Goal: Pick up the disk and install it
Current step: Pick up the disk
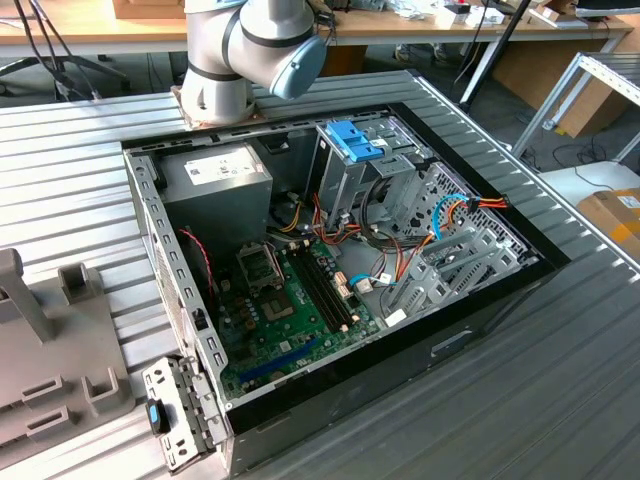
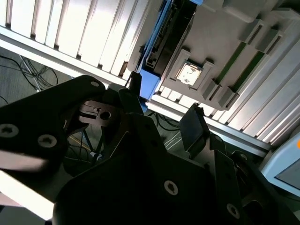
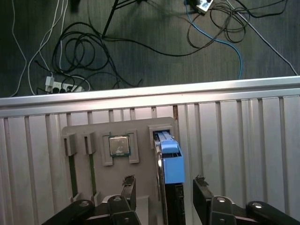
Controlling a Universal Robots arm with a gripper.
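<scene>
exterior above case, wrist views share fixture

A ribbed metal table carries everything. An open case lies flat across its middle, and the arm's base stands at the far edge, just behind the case. At the exterior view's left lies a grey holder, apart from the case. A small metal bracket lies at the case's near corner. In both wrist views, the holder has the disk standing on edge in a slot, a chip flat in a recess beside it, and green sticks in narrow slots
</scene>
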